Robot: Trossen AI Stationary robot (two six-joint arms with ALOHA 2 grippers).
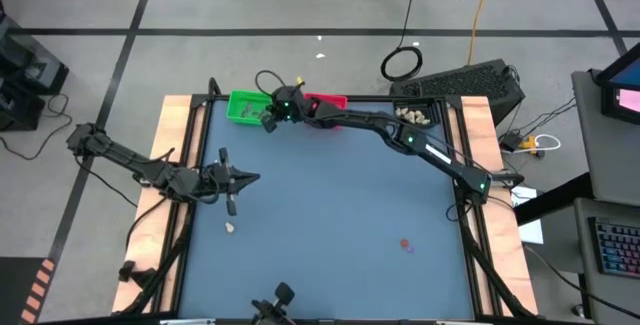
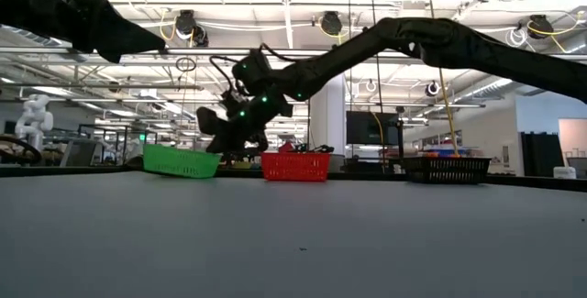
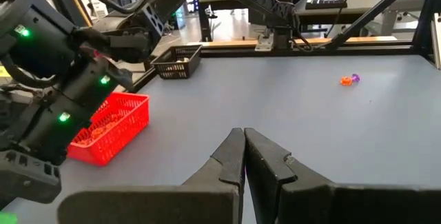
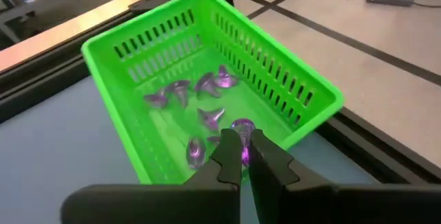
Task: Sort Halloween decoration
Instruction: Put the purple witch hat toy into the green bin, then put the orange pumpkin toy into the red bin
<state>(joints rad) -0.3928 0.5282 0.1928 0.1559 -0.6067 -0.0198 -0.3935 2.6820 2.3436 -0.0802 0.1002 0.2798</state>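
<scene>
Overhead, right pincer (image 4: 242,156) clenched on a glossy purple trinket (image 4: 242,126) above green tray (image 4: 275,58).

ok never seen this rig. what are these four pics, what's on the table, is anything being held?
It is a table robot with two dark arms, each ending in a two-finger gripper. One picture looks straight down on the table, one looks level across it, and the other two come from cameras on each arm's wrist.

The right gripper hangs over the green tray, shut on a purple trinket. More purple trinkets already lie in that tray. Beside it stand a red tray with orange pieces inside and a black tray with pale ones.

The left gripper waits over the table's left side, shut and empty.

Loose on the blue table are a cream-white trinket near the left arm, and an orange one and a purple one lying close together.
</scene>
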